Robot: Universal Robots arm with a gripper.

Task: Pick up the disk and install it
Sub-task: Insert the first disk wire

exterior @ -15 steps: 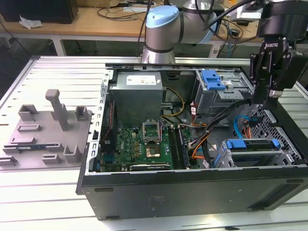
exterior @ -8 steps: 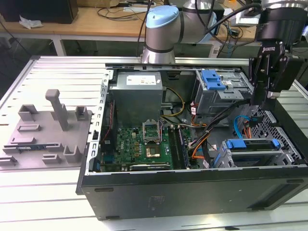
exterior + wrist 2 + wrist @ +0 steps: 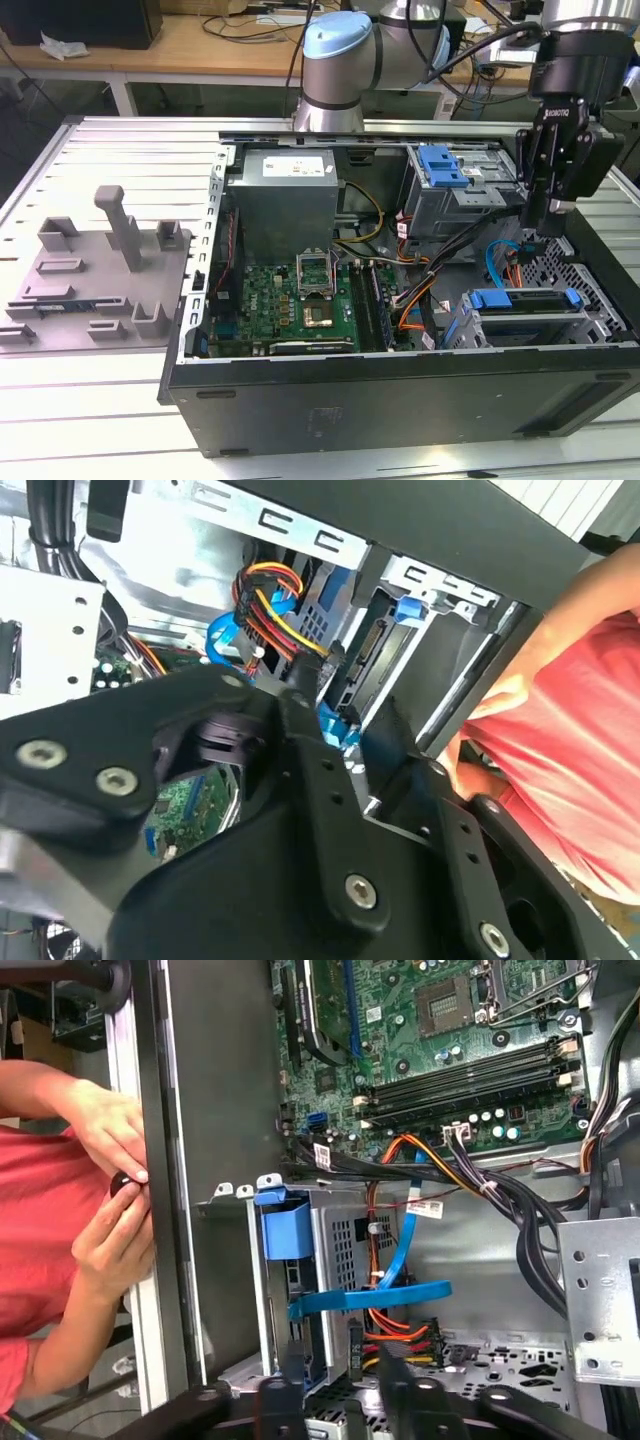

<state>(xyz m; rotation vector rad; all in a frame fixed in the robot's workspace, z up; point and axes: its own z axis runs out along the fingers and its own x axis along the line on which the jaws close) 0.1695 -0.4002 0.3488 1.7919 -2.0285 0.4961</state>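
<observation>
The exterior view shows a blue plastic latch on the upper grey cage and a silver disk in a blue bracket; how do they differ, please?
The small blue plastic latch sits atop the grey metal cage, farther back; the silver disk in its blue bracket lies nearer and lower. The latch is narrower, with no drive body; the disk's bracket spans a wide silver body. Both show blue plastic.

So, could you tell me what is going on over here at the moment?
A robot arm's black claw hangs open and empty inside the open black computer case, above its drive-bay corner. The flat silver hard drive in its bright blue plastic carrier sits in the metal cage just below the claw; whether it is fully seated I cannot tell. A person in a red shirt stands at the case's side, both hands together at its edge.
</observation>
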